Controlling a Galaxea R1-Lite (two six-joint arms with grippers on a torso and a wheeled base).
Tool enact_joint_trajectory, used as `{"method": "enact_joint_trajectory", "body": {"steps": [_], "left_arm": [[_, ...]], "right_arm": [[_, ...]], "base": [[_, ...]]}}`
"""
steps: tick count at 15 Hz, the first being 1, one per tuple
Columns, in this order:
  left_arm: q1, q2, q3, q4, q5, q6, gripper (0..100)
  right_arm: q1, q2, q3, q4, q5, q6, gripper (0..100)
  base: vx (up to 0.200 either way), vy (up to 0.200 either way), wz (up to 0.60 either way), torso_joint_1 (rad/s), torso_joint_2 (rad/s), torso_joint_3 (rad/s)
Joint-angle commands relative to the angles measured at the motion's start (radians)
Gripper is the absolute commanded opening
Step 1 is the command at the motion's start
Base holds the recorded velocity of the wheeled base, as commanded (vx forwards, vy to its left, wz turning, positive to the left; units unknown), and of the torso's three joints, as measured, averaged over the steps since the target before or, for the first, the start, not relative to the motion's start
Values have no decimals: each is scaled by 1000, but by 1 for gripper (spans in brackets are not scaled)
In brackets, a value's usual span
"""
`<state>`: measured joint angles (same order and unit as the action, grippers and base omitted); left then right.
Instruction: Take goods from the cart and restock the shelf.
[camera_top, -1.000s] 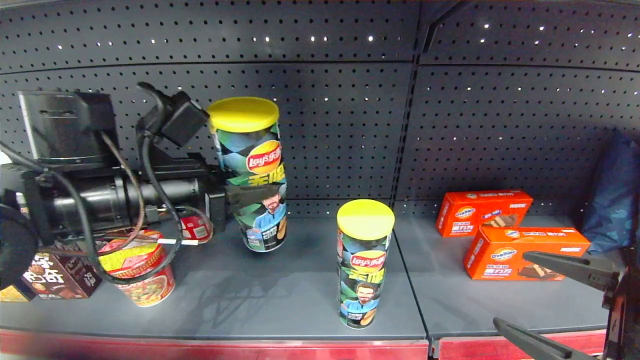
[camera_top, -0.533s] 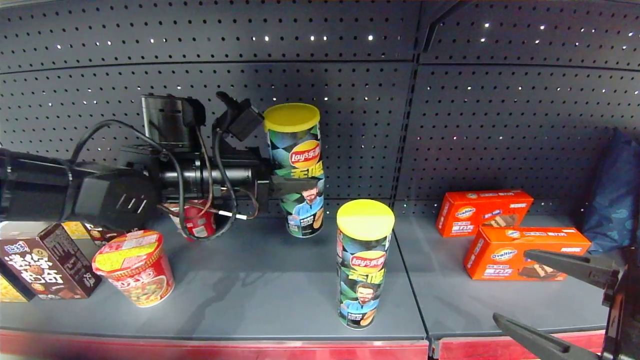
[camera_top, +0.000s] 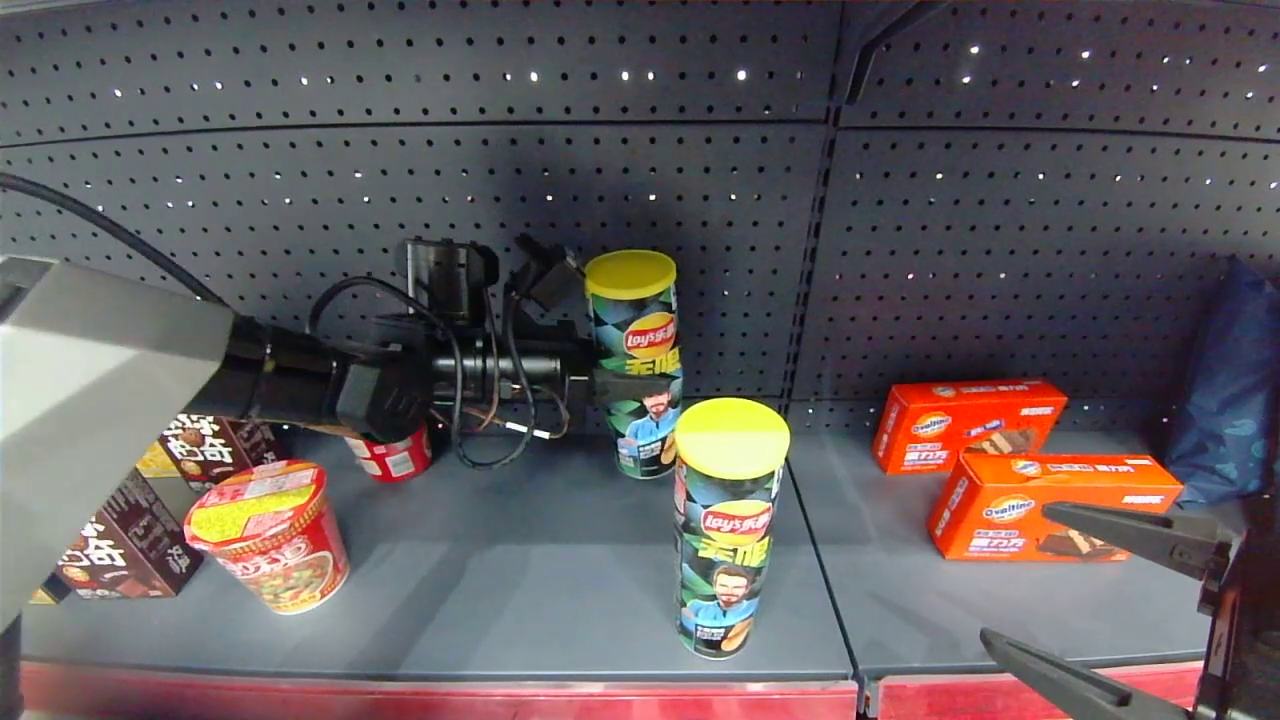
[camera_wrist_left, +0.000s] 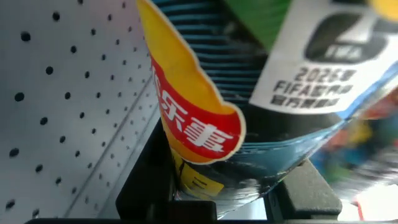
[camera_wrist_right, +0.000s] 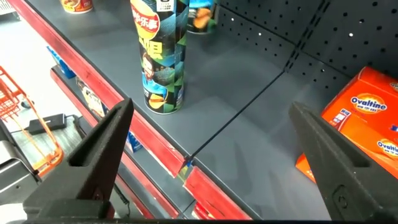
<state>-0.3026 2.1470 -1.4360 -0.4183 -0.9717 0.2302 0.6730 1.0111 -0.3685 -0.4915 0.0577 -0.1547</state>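
1. The held chips can (camera_top: 640, 350) was carried, over the last second, from the left front of the shelf (camera_top: 520, 600) to its rear centre. It was also brought lower, close to the pegboard back panel (camera_top: 700, 200).
2. It was found upright, just behind and to the left of the second chips can (camera_top: 728, 520), which was left standing at the shelf's front edge.
3. Whether its base was already down on the shelf could not be confirmed; it looked at or just above shelf level.
4. Judgement: the placement was nearly done. A small descent, if any, and a release were what remained for this can.
5. Risk noted: clearance to the front can was small, so the withdrawal would have to be made sideways to the left.
6. Appearance: a tall cylinder with a flat yellow lid, printed with a dark green-blue geometric pattern, a red-and-yellow logo and a drawn figure lower down. No dents were seen.
7. The left gripper (camera_top: 610, 385) was closed on the can at mid-height, with one finger seen on each side in the left wrist view.
8. The right gripper (camera_top: 1015, 572) was held wide open with nothing in it, at the front right of the shelf, near the orange boxes (camera_top: 1050, 505).
9. A noodle cup (camera_top: 270, 530) and a brown box (camera_top: 120, 540) were left untouched at the left.
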Motion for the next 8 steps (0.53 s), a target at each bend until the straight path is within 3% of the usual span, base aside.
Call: {"method": "enact_joint_trajectory", "body": {"steps": [1,8], "left_arm": [[-3,79,-47,-19,-2,-2,0],[-32,185,-155,-14,-30,-8,0]], "right_arm": [[0,7,0,-1,1,0,100],[0,12,2,-1,2,0,100]], "base": [[0,0,0,0,0,0],[0,0,0,0,0,0]]}}
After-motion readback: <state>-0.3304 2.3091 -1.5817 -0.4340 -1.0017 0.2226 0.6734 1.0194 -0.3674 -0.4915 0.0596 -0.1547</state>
